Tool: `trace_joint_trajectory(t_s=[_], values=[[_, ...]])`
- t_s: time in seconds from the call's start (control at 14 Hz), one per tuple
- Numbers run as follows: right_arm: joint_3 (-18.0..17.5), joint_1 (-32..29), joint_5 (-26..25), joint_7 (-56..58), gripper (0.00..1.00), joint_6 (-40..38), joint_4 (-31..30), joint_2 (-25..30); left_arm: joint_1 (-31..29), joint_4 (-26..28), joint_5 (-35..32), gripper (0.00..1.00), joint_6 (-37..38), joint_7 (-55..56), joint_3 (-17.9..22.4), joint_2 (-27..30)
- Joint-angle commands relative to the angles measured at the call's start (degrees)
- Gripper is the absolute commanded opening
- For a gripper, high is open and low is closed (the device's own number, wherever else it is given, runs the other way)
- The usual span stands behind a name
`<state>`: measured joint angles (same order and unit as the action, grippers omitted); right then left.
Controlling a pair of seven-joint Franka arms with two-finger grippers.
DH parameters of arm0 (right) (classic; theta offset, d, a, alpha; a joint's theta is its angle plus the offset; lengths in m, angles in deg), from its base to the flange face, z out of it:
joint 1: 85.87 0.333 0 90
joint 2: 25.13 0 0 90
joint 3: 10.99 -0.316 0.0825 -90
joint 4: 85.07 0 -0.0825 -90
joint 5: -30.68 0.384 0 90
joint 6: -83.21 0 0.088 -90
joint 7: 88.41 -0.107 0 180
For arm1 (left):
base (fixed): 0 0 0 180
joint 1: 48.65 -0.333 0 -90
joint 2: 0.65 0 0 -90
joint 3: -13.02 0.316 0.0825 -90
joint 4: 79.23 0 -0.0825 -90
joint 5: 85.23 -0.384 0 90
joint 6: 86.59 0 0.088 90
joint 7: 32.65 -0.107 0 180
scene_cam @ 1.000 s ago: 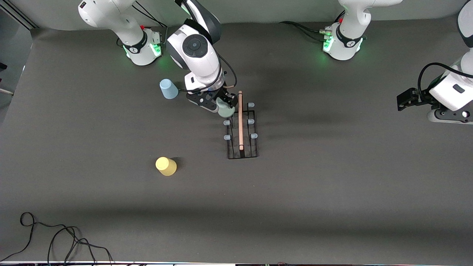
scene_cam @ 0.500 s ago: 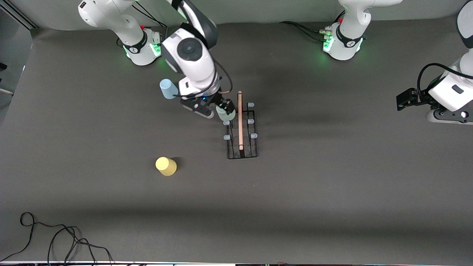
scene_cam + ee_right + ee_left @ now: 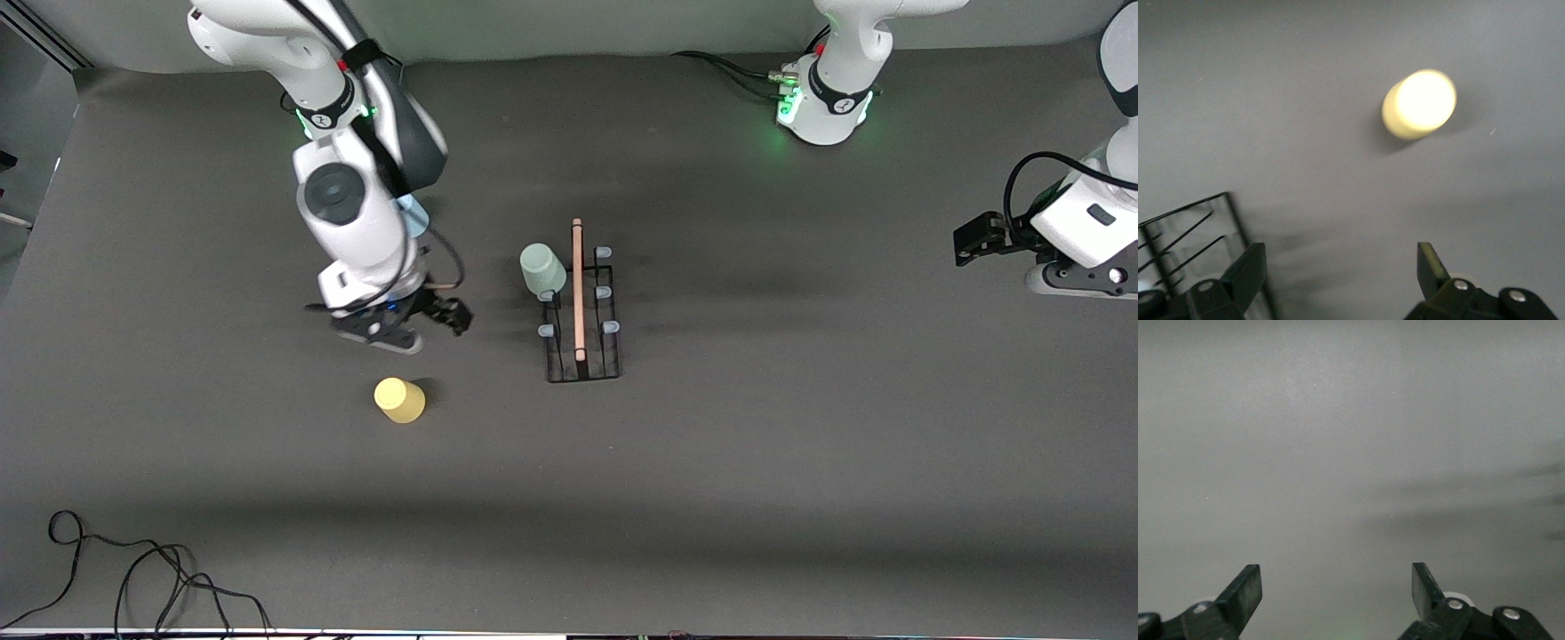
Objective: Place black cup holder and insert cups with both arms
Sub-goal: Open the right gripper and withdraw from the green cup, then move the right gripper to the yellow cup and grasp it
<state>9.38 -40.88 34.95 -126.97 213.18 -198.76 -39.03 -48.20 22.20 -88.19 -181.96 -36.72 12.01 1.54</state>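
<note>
Three cups: grey-green point(image 3: 542, 268), yellow point(image 3: 399, 399), blue point(image 3: 416, 216). One holder point(image 3: 581, 342), six pegs. Two arms.

Even overhead light, soft shadows, yellow cup point(image 3: 1419, 104) overexposed, blurred

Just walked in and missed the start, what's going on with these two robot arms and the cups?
They are loading cups onto the black cup holder. The grey-green cup sits upside down on a peg. The right gripper, open and empty, is over the table near the yellow cup. The light blue cup is mostly hidden by that arm. The left gripper waits open at its end of the table.
</note>
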Motion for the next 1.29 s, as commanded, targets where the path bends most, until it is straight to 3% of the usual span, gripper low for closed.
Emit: trace_joint_trajectory(t_s=[0.0,0.21,0.43,0.79,1.21], values=[[0.7,-4.3,2.8,10.0,1.0,0.0,0.6,-1.9,0.3,0.0,-0.1,1.0,0.6,0.4,0.1,0.4],[0.7,-8.8,6.8,19.1,1.0,3.0,0.3,-5.6,0.3,0.1,-0.1,1.0,0.7,0.5,0.1,0.4],[0.7,-10.0,7.4,21.1,1.0,7.3,0.5,-9.2,0.3,0.0,-0.1,1.0,0.7,0.5,0.0,0.4],[0.5,-9.9,17.5,24.3,1.0,11.3,5.0,-16.1,0.3,-0.1,-0.1,1.0,0.6,0.5,0.0,0.5],[0.2,-9.9,17.7,24.2,1.0,11.2,6.3,-19.8,0.6,-0.1,-0.1,1.0,0.7,0.8,0.0,0.5]])
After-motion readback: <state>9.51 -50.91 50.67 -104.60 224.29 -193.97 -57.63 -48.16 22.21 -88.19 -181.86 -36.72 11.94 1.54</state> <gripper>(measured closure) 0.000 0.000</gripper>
